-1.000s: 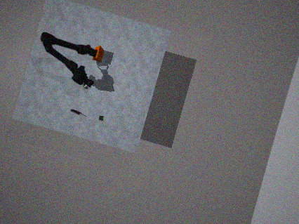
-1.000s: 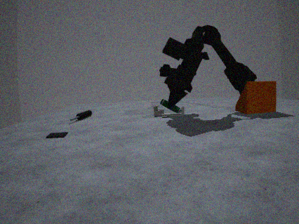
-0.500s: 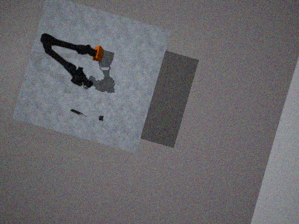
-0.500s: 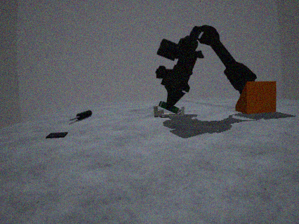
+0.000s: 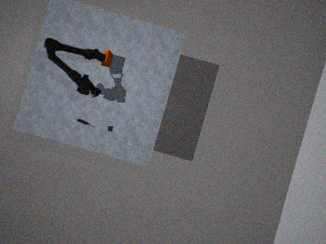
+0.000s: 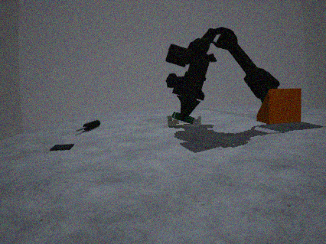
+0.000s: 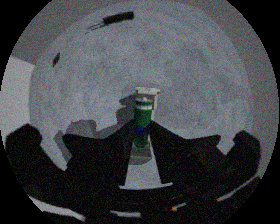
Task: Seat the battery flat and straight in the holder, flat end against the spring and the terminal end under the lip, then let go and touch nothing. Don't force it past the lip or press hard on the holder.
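Fingers [image 6: 185, 115] grip the battery [image 6: 183, 118] [image 7: 143, 117], tilted at the holder [image 6: 173, 123] [image 7: 148, 91], its higher end toward ten o'clock in the exterior view. Seating and release remain.

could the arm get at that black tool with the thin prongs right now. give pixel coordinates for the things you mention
Probably not as things stand: its gripper [image 6: 186, 116] [image 7: 141, 122] is shut on the green battery [image 6: 183, 118] [image 7: 143, 117], tilted at the holder [image 6: 174, 122] [image 7: 148, 91]. Nothing visible blocks the way to the tool [image 5: 83, 121] [image 6: 92, 125] [image 7: 119, 18], though reach is uncertain.

Black arm [image 5: 69, 50] [image 6: 242, 60], angular, with 1 orange wedge-shaped base block [image 5: 107, 59] [image 6: 285, 106]
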Motion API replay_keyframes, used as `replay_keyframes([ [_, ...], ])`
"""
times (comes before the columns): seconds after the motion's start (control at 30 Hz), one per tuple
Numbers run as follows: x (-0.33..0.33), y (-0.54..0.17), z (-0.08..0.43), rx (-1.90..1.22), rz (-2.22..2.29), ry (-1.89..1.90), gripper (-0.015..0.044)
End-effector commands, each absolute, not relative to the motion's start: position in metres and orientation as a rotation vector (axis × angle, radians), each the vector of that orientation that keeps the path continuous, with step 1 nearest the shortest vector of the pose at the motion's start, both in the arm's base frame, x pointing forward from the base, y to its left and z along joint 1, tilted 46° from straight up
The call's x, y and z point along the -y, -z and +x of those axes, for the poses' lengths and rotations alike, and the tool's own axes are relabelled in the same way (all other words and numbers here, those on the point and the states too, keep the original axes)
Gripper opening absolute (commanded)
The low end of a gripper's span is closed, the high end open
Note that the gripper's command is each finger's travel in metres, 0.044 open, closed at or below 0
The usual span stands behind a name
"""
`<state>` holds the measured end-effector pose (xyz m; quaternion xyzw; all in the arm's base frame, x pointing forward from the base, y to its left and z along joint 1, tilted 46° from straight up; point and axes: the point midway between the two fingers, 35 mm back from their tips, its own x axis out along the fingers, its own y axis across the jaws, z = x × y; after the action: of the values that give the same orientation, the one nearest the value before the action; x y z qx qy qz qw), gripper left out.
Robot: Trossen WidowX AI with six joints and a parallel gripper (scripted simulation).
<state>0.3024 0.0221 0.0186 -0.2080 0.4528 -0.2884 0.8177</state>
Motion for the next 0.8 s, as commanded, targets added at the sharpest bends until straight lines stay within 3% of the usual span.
replay_keyframes([
  [0.0,-0.0226,-0.0122,0.3012,-1.005,-0.433,0.613,0.0066],
  [0.77,-0.0180,-0.0135,0.3035,-1.143,-0.372,0.663,0.0066],
])
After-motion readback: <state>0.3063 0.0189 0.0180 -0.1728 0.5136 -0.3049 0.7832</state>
